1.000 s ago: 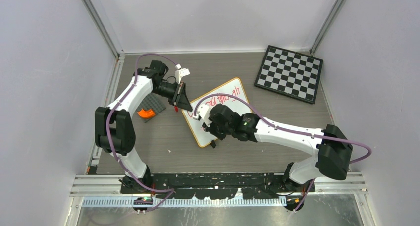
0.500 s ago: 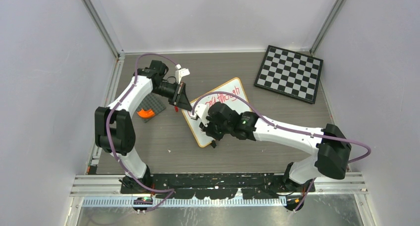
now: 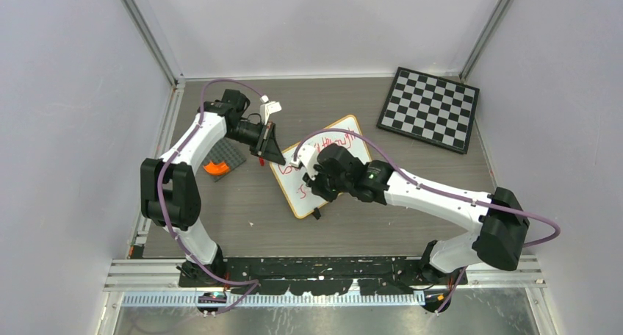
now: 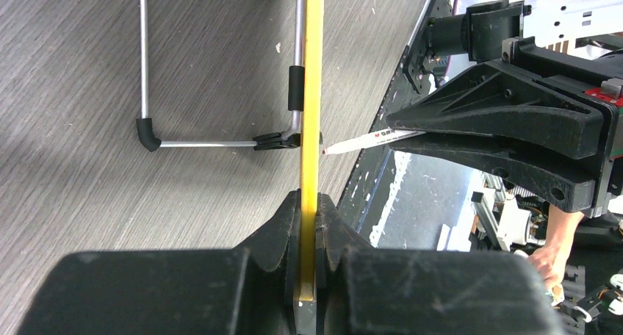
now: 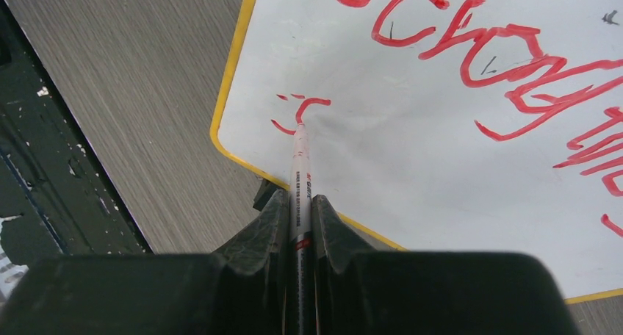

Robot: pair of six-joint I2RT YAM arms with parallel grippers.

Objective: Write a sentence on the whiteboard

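The whiteboard lies slanted at mid-table, with a yellow rim. My left gripper is shut on the rim at the board's left corner. In the left wrist view the rim runs edge-on out from between the gripper's jaws. My right gripper is shut on a white marker, and the marker's tip touches the board beside short red strokes. The sentence stands in red farther up the board. The right gripper hovers over the board's near half and hides part of the writing.
A black-and-white checkered board lies at the back right. Left of the whiteboard sits a dark grey pad with an orange piece. The board's wire stand rests on the table beneath it. Grey walls close in both sides.
My right gripper has risen a little over the board, uncovering fresh red strokes near the board's near corner. The left arm has stayed put.
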